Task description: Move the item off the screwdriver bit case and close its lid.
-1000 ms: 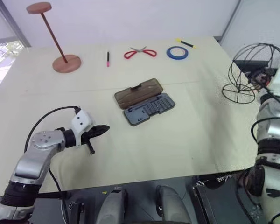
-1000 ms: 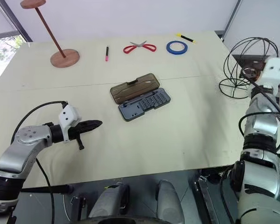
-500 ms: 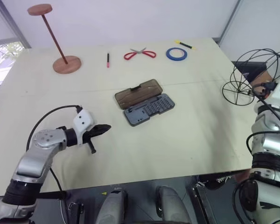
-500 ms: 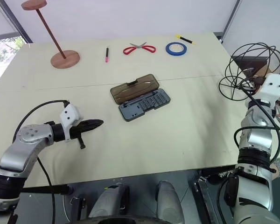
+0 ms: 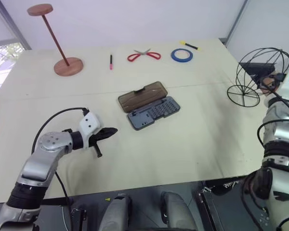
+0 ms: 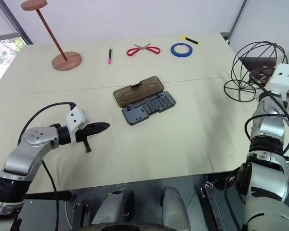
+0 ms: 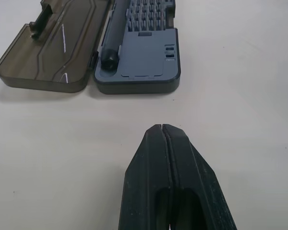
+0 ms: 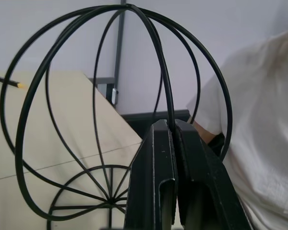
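1. Risk of a drop off the surface (image 5: 192,144): wire cage (image 5: 260,77) pinched by one thin hoop in the right end effector (image 8: 172,125), clenched on that wire, ring base near the surface's far right edge. Could roll or tip over the edge if let go there, round and light as it looks.
2. Risk of a swing or twist in the grip: single hoop between two narrow fingers, bulk of the cage hanging out ahead of the right end effector. Could pivot and slip free on any quick move.
3. Person's white sleeve (image 8: 259,124) just behind the cage, beyond the right end effector. Could be brushed by the hoops.
4. Screwdriver bit case (image 5: 154,113) lying open ahead of the left end effector (image 7: 162,128), apart from it, well to the left of the right one. Left end effector clenched on nothing, fingers pressed together.
5. Lid (image 7: 55,45) folded flat beside the tray, latch on its outer long edge. Risk of pushing the whole case across the surface instead of folding the lid over, nothing bracing it.
6. Tray contents: rows of small bits, a dark driver handle (image 7: 114,36) along the hinge side. Could stop the lid from latching if anything sits proud.
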Controlling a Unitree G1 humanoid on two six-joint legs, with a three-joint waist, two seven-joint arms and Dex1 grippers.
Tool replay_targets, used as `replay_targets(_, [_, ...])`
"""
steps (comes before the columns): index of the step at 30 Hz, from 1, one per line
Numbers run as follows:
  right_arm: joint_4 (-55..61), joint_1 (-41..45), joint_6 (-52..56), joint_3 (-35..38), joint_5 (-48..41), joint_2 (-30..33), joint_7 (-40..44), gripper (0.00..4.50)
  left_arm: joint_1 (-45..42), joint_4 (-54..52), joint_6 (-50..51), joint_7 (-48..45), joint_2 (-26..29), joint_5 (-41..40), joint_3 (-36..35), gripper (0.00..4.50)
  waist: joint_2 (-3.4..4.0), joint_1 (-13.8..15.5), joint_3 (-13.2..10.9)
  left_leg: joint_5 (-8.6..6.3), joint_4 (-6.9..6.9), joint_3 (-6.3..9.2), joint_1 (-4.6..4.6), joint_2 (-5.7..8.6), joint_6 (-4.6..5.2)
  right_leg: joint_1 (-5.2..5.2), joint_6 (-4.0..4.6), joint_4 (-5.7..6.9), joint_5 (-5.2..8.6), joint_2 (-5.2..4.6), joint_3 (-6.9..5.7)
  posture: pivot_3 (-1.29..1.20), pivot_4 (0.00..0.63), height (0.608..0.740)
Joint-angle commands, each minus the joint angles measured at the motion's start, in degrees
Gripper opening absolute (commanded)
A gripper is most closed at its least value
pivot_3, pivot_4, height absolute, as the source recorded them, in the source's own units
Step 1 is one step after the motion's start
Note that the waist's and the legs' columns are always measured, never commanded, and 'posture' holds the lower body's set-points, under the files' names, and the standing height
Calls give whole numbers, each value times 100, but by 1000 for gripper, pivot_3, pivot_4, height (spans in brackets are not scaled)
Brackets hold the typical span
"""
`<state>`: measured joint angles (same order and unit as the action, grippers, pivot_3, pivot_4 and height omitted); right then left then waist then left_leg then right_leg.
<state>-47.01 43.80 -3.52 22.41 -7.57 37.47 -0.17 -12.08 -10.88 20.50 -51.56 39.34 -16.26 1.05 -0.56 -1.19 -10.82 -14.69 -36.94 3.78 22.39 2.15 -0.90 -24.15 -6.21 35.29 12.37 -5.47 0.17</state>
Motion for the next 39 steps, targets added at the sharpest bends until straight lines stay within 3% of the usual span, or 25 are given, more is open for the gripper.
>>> replay_targets(1, [-158, 216, -245, -4, 37, 163, 36, 967, 27, -176, -92, 63, 6, 13, -76, 0, 0, -1, 0, 0, 1, 0, 0, 0, 0, 0, 0, 0, 0, 0, 0, 0, 150, 740])
replay_targets(8, [285, 6, -34, 48, -50, 201, 58, 4384, 114, -217, -99, 136, 16, 7, -112, 0, 3, 8, -2, 0, 1, 0, 2, 0, 0, -3, -1, 0, 0, -1, 2, 0, 150, 740])
replay_targets(14, [2136, -881, 911, 349, -98, 124, -401, 4456, 110, -179, -103, 182, -31, -52, -173, 0, 4, 51, -2, 0, 1, 5, 6, 0, 0, -4, -2, 1, -1, -2, 3, 0, 150, 740])
replay_targets(19, [5252, -2350, 2634, 792, -55, -299, -969, 4456, -24, 21, -78, 423, -217, -96, -313, 0, 7, 59, 0, -1, 2, 11, 9, 0, 1, -8, -2, 4, 0, -3, 2, 0, 150, 740])
replay_targets(24, [6999, -2888, 3904, 322, -502, -691, -532, 4456, -392, 550, -330, 739, -419, 75, -413, 0, 11, 7, 2, -1, -5, 3, 1, -3, 1, -9, -1, 15, 0, 2, 3, 0, 150, 740])
replay_targets(27, [7278, -2720, 4212, -80, -685, -739, -160, 4456, -612, 846, -495, 904, -486, 195, -416, 0, 12, 11, 2, -1, -8, 1, -2, -3, 2, -10, 0, 20, 0, 4, 3, 0, 150, 740])
replay_targets(31, [6849, -1770, 4745, -600, -1046, -805, 323, 4456, -825, 1063, -677, 923, -474, 272, -401, 0, 11, 24, 0, -1, -6, 1, 4, -2, 2, -15, -3, 18, -1, 5, 3, 0, 150, 740])
replay_targets(39, [4212, 240, 4232, -1812, -729, -931, 1607, 4456, -828, 1240, -870, 1077, -327, 400, -576, 0, 9, 28, -1, -2, -2, 8, 8, -1, 3, -17, -4, 16, -2, 5, -1, 0, 150, 740])
